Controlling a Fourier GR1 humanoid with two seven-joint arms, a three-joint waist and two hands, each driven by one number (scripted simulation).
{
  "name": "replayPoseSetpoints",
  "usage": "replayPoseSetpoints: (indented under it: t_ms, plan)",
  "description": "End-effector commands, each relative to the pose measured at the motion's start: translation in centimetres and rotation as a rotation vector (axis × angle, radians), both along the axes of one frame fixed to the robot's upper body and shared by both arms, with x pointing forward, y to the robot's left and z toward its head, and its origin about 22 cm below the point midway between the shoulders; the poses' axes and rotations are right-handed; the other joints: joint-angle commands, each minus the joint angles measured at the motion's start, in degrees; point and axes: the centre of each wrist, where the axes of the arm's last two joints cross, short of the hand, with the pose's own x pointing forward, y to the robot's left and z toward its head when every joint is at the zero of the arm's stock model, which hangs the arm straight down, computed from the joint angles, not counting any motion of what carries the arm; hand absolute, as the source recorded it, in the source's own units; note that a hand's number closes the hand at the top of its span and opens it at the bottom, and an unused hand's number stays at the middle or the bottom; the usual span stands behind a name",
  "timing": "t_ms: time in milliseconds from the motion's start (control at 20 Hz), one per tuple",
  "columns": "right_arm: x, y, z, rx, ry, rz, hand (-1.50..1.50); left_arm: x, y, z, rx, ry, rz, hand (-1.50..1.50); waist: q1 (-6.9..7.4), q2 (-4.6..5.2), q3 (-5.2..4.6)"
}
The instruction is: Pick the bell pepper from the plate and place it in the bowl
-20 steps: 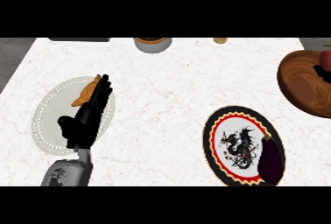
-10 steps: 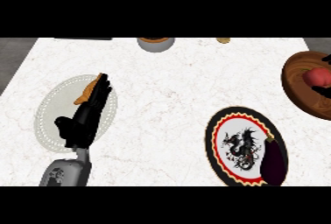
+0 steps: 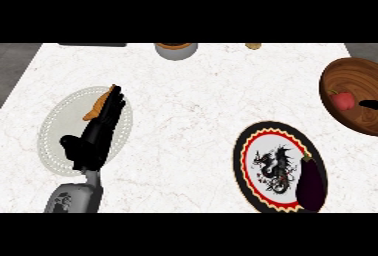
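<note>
Resting inside the brown wooden bowl (image 3: 353,95) at the right edge of the white marble counter (image 3: 199,100) is the small red bell pepper (image 3: 341,100), lying on the bowl's inner surface towards its left side. A small black shape shows inside the bowl just right of the pepper, at the frame edge; what it is cannot be told.

The round plate with a black and red rim and a dark dragon figure (image 3: 275,170) lies below and left of the bowl, apart from it. A long dark purple eggplant (image 3: 311,185) lies along the right side of that plate, partly over its rim.

The robot's left hand (image 3: 96,137) shows at the left, its grey forearm coming in from the lower edge. Its fingers are straight and extended, holding nothing, with the thumb spread to the left. The hand lies over a pale round plate with a dotted rim (image 3: 57,125). An orange, elongated item (image 3: 98,104) sits on that plate at the fingertips, partly hidden by them.

The right hand cannot be identified in this view.

A grey round container (image 3: 176,50) and a small tan object (image 3: 253,46) sit along the counter's far edge.
</note>
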Motion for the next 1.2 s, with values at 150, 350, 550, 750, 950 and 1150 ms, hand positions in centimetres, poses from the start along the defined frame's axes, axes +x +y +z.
replayPoseSetpoints:
  t_ms: [150,350,550,750,950,1150]
  plan:
    - [-0.4,-1.7,2.1,0.185,-0.103,-0.032,-1.50,0.5,0.9,0.4,0.011,-0.002,0.009,0.00,-0.47,-0.30,-0.09]
    - [-1.9,-4.3,4.6,0.275,-0.051,-0.055,-1.50,0.7,0.4,0.8,-0.002,0.010,0.016,0.00,-0.54,-0.22,-0.08]
    - [-5.5,-7.5,4.2,0.366,-0.061,-0.021,-1.50,0.7,-0.7,1.2,-0.001,0.014,0.005,0.00,-0.79,-0.18,0.00]
    - [-7.6,-8.6,2.2,0.399,-0.049,0.024,-1.50,0.7,-0.4,0.5,0.019,-0.006,-0.001,0.00,-0.32,0.11,0.09]
    - [-8.4,-9.2,2.4,0.460,-0.064,0.078,-1.50,1.1,-1.4,1.2,-0.013,0.006,-0.002,0.00,-0.44,-0.03,0.12]
    - [-10.4,-10.2,1.3,0.425,-0.034,0.099,-1.50,0.5,-0.1,-0.1,-0.005,0.012,-0.004,0.00,-0.86,-0.14,0.08]
